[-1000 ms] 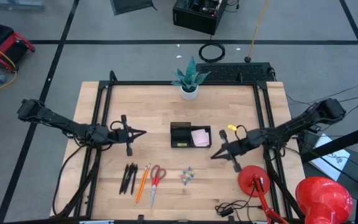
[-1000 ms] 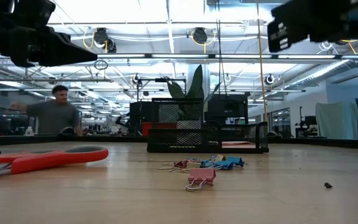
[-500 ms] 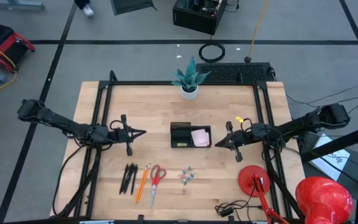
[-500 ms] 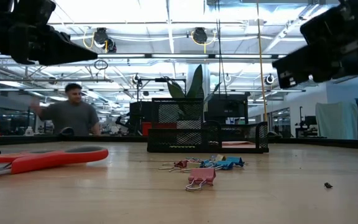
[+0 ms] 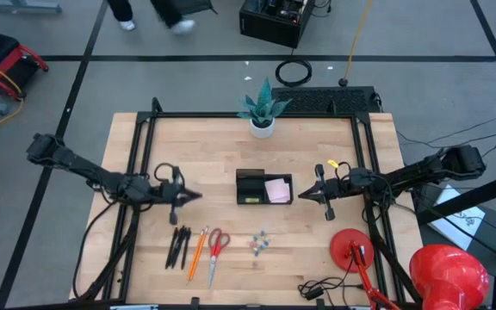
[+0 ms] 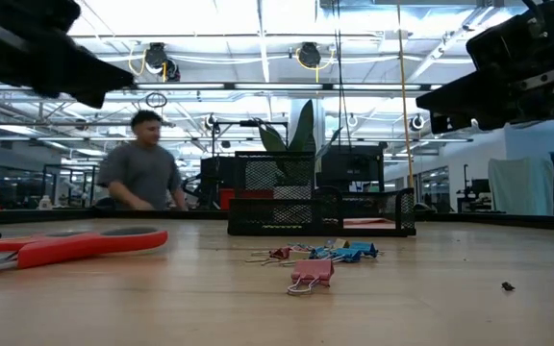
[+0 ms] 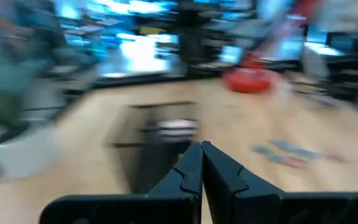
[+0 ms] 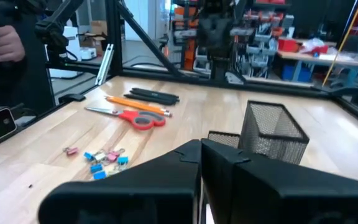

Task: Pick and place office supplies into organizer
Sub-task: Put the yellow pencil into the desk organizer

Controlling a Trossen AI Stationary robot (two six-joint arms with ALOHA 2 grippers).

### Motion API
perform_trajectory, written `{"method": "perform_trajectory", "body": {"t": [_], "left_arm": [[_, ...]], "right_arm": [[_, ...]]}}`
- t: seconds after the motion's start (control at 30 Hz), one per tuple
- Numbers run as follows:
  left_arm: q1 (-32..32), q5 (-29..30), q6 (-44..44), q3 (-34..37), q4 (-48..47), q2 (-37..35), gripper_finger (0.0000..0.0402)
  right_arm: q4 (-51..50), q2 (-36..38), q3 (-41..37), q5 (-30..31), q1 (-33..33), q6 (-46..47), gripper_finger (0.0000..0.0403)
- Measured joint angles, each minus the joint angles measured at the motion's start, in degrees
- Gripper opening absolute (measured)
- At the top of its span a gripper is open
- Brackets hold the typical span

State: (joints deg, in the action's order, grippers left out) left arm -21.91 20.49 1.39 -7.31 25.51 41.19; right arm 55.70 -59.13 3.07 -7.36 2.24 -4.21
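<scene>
Brightly, evenly lit from white ceiling strip lights (image 6: 258, 86) overhead, glaring in the low view. Soft, faint shadows on the pale wooden table (image 5: 222, 146). Left wrist view heavily motion-blurred; walking person (image 6: 142, 161) smeared.

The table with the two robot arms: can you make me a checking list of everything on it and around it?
Surface: wooden table, framed by black rails.
Job's things: organizer mid-table with a pink sticky-note pad in its right compartment; black pens, two orange pencils, red-handled scissors and clips lie loose along the near edge.
Clutter: potted plant; red lamp.
Grippers: left gripper and right gripper hover either side of the organizer, fingers shut, holding nothing.
Cables: black cable by the lamp base; coiled cable on the floor.
Surroundings: a person beyond the table.
</scene>
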Motion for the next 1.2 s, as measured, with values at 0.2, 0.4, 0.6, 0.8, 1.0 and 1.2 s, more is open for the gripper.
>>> {"method": "perform_trajectory", "body": {"t": [0.2, 0.4, 0.6, 0.8, 1.0, 1.2], "left_arm": [[-7.65, 2.45, -3.51, 0.0, -2.19, 0.07, 0.0004], [-14.94, 12.25, -6.86, -0.15, -2.79, 0.07, 0.0003], [-22.02, 23.26, -13.37, -8.77, -16.01, 2.05, 0.0003], [-23.54, 24.82, -20.71, -23.37, -30.61, 13.15, 0.0004], [-24.0, 22.86, -31.56, -39.62, -47.13, 26.58, 0.0005], [-24.01, 20.7, -60.3, -51.41, -66.09, 34.97, 0.0005]], "right_arm": [[-0.2, 0.0, 0.05, 0.16, -0.05, -0.62, 0.0005], [0.27, 0.0, 0.03, 0.21, -0.07, -4.11, 0.001], [1.07, 0.0, -0.02, 0.18, -0.09, -4.61, 0.0009], [1.08, 0.0, -0.02, 0.12, -0.65, -7.09, 0.0007], [1.03, 0.0, -0.02, 0.08, -2.24, -7.06, 0.0005], [-1.55, 0.0, -0.02, -0.3, -2.27, -7.06, 0.0001]]}}
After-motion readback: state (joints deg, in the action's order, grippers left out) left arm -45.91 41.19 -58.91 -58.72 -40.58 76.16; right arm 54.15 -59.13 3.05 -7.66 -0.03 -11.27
